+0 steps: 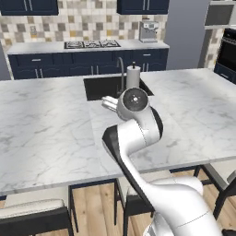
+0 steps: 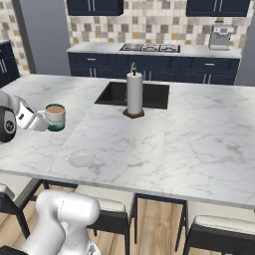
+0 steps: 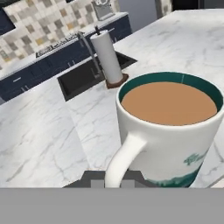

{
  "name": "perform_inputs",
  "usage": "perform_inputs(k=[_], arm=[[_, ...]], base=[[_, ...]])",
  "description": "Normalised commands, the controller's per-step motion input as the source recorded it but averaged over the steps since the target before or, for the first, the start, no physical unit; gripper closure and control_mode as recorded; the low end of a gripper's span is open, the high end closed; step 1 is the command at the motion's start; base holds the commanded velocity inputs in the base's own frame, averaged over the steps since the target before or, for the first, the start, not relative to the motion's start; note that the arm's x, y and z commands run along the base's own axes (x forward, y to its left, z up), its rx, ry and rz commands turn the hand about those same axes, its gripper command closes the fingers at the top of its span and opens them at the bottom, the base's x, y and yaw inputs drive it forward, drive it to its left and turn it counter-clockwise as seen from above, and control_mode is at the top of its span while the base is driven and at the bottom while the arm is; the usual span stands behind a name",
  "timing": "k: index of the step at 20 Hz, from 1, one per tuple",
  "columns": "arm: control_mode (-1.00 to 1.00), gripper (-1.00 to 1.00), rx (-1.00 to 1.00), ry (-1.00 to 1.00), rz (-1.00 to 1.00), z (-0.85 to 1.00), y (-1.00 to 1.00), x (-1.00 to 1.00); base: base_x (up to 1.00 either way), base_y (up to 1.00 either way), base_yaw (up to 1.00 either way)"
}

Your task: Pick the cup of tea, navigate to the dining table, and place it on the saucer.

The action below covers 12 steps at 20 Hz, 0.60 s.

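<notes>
The cup of tea (image 2: 55, 117) is a white mug with a teal band at its base and brown tea up to the rim. My gripper (image 2: 44, 119) is shut on its handle from the left. It hangs upright just over the white marble dining table (image 2: 199, 129). In the hand view the cup of tea (image 3: 170, 131) looms close, its handle running down into my gripper (image 3: 114, 183). The pale saucer (image 2: 81, 158) lies flat on the table, nearer the front edge and a little right of the cup.
A paper towel roll (image 2: 134, 93) stands upright beside the sink (image 2: 112, 92) set into the table's middle. Stools (image 2: 219, 229) are tucked under the near edge. Behind stands a navy wall counter with a hob and a coffee machine (image 2: 220, 36).
</notes>
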Motion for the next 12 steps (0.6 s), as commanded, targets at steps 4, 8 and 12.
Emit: perform_inputs(k=[4,8,12], arm=[[-1.0,1.0,0.0,-0.02,-0.13,-0.34,0.06,0.12],[-1.0,1.0,0.0,0.0,-0.01,-0.3,0.0,0.02],[-1.0,1.0,0.0,0.0,0.0,-0.43,0.0,0.15]], base=[[0.0,0.0,0.0],[0.0,0.0,0.0],[0.0,0.0,0.0]])
